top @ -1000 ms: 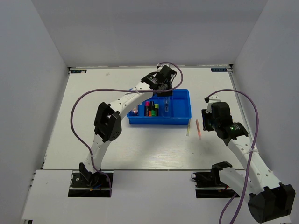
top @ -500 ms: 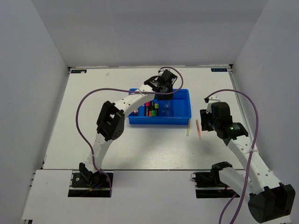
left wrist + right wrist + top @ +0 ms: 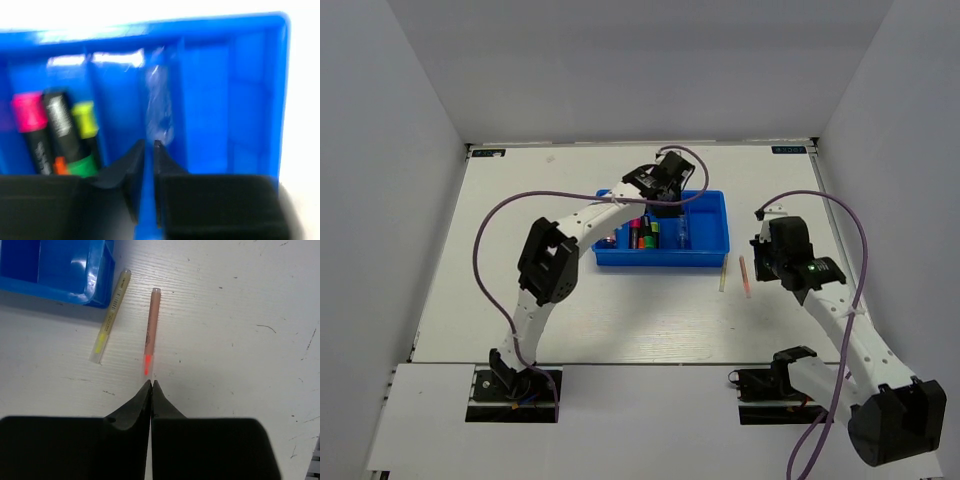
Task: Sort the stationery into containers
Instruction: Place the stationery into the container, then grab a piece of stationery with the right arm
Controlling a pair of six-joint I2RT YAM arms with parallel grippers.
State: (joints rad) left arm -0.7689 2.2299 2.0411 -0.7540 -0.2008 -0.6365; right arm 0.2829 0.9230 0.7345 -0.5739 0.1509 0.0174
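My right gripper (image 3: 151, 383) has its jaws pressed together with nothing between them, tips well above the table (image 3: 240, 340). Straight ahead of those tips lies the pink stick (image 3: 151, 325), its long axis running directly away from me and its reddish end nearest the tips. Just left of it is the pale-yellow stick (image 3: 111, 315), leaning a little off that line, its far end beside the corner of the blue tray (image 3: 75, 285). On the left gripper (image 3: 149, 145), the jaws are drawn together to a bare slit, holding nothing I can see. The blurred clear pen (image 3: 159, 100) lies lengthwise just beyond its tips, inside the tray. In the next compartment to the left, the highlighters (image 3: 60, 130) lie side by side, parallel to the pen, pink and yellow caps pointing away.
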